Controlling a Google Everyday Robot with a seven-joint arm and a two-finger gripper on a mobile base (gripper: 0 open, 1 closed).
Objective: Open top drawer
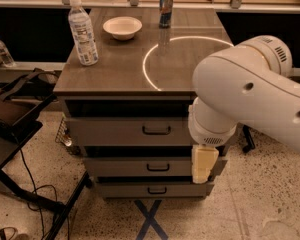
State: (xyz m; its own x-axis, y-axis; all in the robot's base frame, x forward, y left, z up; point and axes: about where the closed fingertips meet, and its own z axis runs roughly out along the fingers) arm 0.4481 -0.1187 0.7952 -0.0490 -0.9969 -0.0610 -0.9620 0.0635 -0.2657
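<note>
A Google Everyday Robot's white arm (250, 91) reaches in from the right across a grey three-drawer cabinet, its cream-coloured gripper (203, 166) hanging downward at the cabinet's front right corner. The gripper lies in front of the right end of the middle drawer (135, 166), just below the right end of the top drawer (120, 130). From this angle it cannot be told whether the open gripper touches either front. It is well to the right of the top drawer's handle (156, 130), a small black loop at the centre of the flat grey front, and nothing is on that handle. The top drawer sits directly beneath the wood-grain surface (105, 71), with a dark band showing between the two. The bottom drawer (135, 189) lies under the middle one, and both carry similar black handles.

On the surface, a clear plastic water bottle (83, 31) stands upright near the left edge, a shallow white bowl (122, 27) sits just behind and to its right, and a slim drinks can (165, 8) stands upright at the back. A thin bright ring (146, 69) curves across the right half of the surface.

On the speckled floor (260, 204), a blue tape cross (150, 223) marks the spot in front of the cabinet. To the left are a dark bag (12, 109), trailing black cables (32, 194) and a second water bottle (2, 52) on a low shelf.
</note>
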